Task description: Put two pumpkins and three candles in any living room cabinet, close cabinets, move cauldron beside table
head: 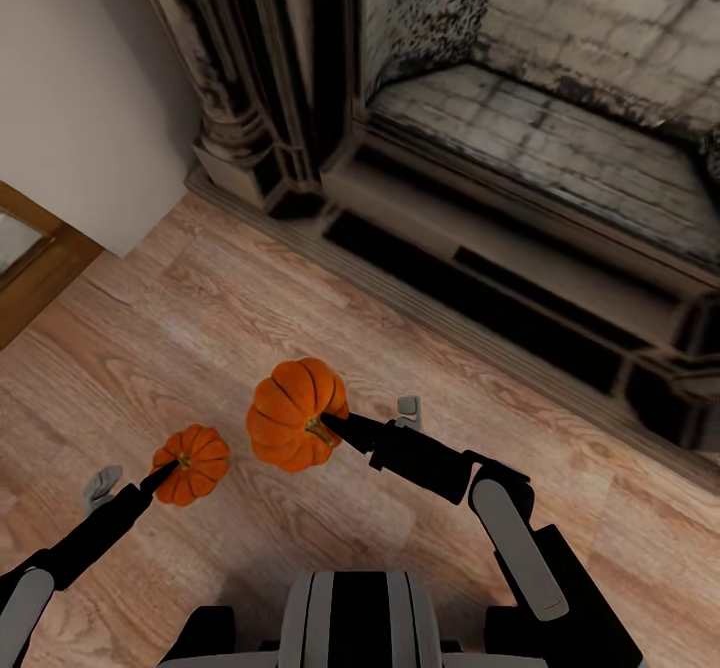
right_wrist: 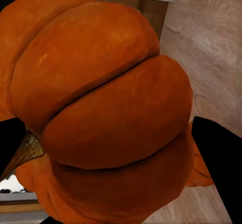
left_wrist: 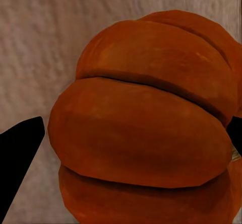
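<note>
Each gripper holds a bright-orange ribbed pumpkin over the wood floor. My left gripper (head: 170,469) is shut on the smaller-looking pumpkin (head: 195,463), and its dark fingers (left_wrist: 19,156) flank that pumpkin (left_wrist: 151,88) up close. My right gripper (head: 335,427) is shut on the other pumpkin (head: 295,410) near its stem. That one looks larger and nearer the head camera. In the right wrist view the pumpkin (right_wrist: 101,63) sits between the black fingers (right_wrist: 218,156), stem to one side. The candles, cabinet and cauldron are out of view.
A dark stone fireplace (head: 520,118) with a raised hearth step (head: 480,288) runs across the far right. A white wall (head: 90,78) and a wooden door frame (head: 40,268) stand at the left. Wood floor (head: 200,328) lies open between them.
</note>
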{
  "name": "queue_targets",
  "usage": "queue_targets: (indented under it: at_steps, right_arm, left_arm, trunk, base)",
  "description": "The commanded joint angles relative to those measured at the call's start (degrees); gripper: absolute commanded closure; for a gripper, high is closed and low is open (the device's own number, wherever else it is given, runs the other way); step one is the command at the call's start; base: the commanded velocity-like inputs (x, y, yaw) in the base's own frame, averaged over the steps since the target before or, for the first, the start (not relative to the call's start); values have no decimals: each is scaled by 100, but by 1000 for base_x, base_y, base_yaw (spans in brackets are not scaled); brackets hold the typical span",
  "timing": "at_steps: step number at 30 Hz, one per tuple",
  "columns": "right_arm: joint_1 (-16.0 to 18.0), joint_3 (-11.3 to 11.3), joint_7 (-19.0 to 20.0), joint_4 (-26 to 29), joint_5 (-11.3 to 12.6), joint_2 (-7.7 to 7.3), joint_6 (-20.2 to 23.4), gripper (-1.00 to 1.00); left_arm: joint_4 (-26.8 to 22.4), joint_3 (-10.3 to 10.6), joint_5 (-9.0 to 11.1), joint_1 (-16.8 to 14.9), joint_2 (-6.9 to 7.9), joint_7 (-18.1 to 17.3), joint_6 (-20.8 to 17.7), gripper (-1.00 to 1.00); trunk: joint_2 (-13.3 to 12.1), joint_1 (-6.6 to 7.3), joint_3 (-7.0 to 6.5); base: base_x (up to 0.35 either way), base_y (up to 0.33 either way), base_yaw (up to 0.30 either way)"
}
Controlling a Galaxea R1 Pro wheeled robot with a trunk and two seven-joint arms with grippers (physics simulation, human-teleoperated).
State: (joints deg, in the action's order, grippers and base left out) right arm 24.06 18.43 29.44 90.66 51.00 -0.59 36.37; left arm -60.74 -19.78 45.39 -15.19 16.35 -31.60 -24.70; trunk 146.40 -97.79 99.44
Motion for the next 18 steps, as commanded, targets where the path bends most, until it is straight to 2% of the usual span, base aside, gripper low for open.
queue_targets:
  at_steps: [1,10,13,15,16,18]
  right_arm:
    - [3,2,-10,-1,33,-3,28,100]
    - [3,-5,-60,1,41,28,11,100]
    - [3,-21,-60,-22,49,36,10,100]
    - [3,-25,-61,-31,50,34,10,100]
    - [3,-28,-61,-38,50,36,10,100]
    - [3,-31,-61,-44,55,37,10,100]
  left_arm:
    - [1,-7,33,-1,0,-4,-50,100]
    - [1,-37,54,-1,31,-26,-123,100]
    - [-83,-53,76,-1,159,-31,-408,100]
    - [-195,-92,91,-1,329,-27,-783,100]
    - [-262,-171,96,-1,403,-9,-1001,100]
    - [-345,-340,99,-1,454,36,-1184,100]
  trunk:
    - [-1,3,-20]
    - [-13,26,-220]
    - [-17,34,-286]
    - [-19,39,-330]
    - [-21,42,-353]
    - [-23,47,-397]
  base:
    - [0,0,0]
    - [0,0,0]
    - [0,0,0]
    - [0,0,0]
    - [0,0,0]
    - [0,0,0]
